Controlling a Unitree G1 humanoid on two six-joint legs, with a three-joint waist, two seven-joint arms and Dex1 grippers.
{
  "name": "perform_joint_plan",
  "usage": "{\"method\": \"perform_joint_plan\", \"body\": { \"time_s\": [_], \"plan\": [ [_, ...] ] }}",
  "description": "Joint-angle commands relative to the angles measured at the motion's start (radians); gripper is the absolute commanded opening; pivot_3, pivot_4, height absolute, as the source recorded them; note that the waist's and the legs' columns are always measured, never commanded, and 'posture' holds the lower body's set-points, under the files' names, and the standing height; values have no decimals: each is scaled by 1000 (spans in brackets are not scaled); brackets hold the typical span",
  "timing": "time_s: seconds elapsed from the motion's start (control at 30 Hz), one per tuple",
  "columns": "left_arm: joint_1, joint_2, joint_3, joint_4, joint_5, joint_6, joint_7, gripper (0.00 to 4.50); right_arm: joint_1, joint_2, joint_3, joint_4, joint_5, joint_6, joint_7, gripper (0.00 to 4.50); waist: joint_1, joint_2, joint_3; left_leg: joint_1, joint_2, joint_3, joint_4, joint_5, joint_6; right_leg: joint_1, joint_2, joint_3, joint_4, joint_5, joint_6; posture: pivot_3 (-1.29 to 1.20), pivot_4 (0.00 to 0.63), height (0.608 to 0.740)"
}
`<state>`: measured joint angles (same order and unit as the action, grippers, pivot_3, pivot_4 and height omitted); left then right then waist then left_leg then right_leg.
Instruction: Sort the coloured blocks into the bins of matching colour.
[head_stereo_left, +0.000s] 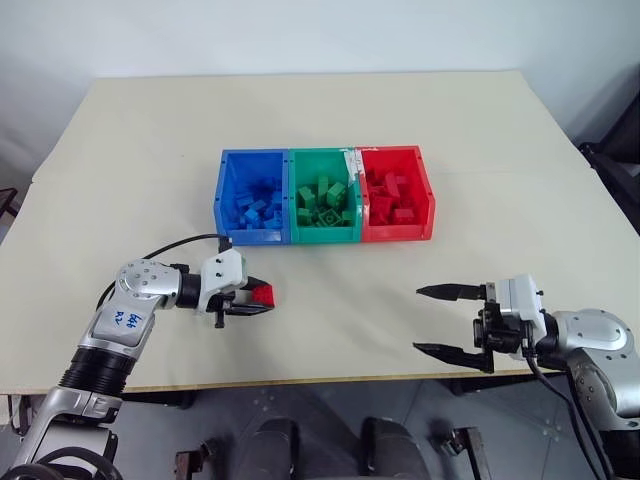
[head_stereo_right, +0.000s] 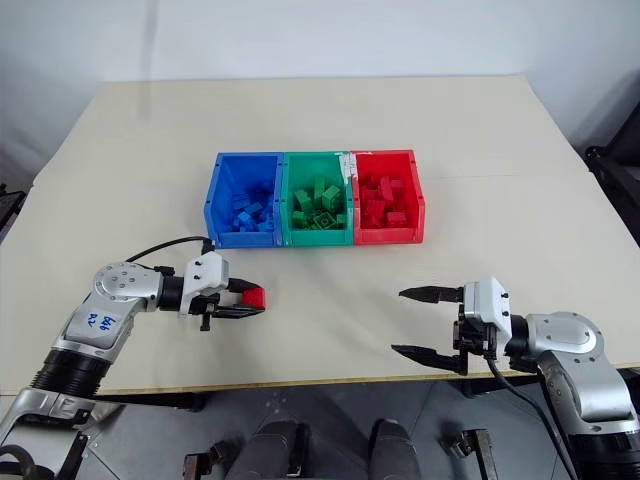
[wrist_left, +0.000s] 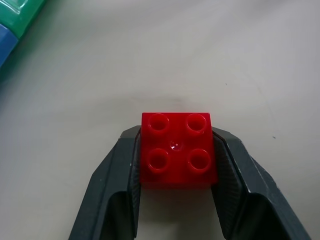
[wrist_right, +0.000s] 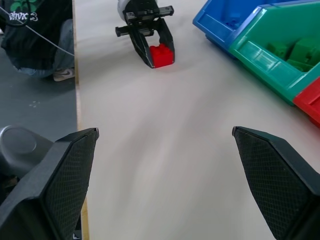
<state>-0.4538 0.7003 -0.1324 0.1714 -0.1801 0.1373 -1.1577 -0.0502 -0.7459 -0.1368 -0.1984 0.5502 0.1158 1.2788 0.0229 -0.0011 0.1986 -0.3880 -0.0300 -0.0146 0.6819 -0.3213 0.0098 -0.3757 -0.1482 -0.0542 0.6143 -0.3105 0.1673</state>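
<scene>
Left wrist view shows the left claw (wrist_left: 176, 165) closed on a red block (wrist_left: 177, 149), one finger on each side, studs facing up. It is square, so it has no long axis; its edges run in line with the fingers. Block and claw sit low over the table (head_stereo_left: 130, 160), near and left of the bins (head_stereo_left: 325, 195). The right claw (head_stereo_left: 450, 320) hangs open and empty at the near right. The blue, green and red bins already hold matching blocks, and no loose block lies on the table, so this red one looks like the last, still to go into the far-right red bin (head_stereo_left: 398, 192).
</scene>
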Motion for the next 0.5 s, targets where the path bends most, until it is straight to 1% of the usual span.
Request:
{"method": "perform_joint_plan", "body": {
  "time_s": [0.03,0.1,0.17,0.27,0.4,0.5],
  "plan": [
    [-63,-64,46,-100,-108,153,42,1479,13,-6,-60,-22,19,-6,-30,4500,4,0,0,0,0,0,0,0,0,0,0,0,0,0,0,0,150,740],
    [-134,-138,31,-129,-128,214,90,1479,24,2,-94,-21,25,-7,-65,4500,15,0,0,-2,0,-3,1,0,1,0,-1,-1,1,0,0,0,150,740],
    [-219,-249,28,-91,-132,253,177,1479,41,19,-136,-27,36,-7,-110,4500,29,-1,0,-3,-1,-3,3,1,1,0,-1,-1,1,1,1,0,150,740],
    [-329,-378,18,22,-86,209,275,1479,55,65,-200,-41,72,4,-201,4500,29,-1,0,-3,-4,-2,3,1,2,1,-2,0,-1,1,3,0,150,740],
    [-492,-507,-12,300,19,23,383,1479,97,120,-271,-83,102,18,-309,4500,21,-1,0,-2,-3,0,1,2,2,0,-1,0,-2,1,3,0,150,740],
    [-635,-592,12,563,58,-106,478,1479,154,153,-300,-134,93,7,-365,4500,26,-2,0,-3,-4,6,1,2,2,0,-1,-1,-3,1,3,0,150,740]
  ]
}}
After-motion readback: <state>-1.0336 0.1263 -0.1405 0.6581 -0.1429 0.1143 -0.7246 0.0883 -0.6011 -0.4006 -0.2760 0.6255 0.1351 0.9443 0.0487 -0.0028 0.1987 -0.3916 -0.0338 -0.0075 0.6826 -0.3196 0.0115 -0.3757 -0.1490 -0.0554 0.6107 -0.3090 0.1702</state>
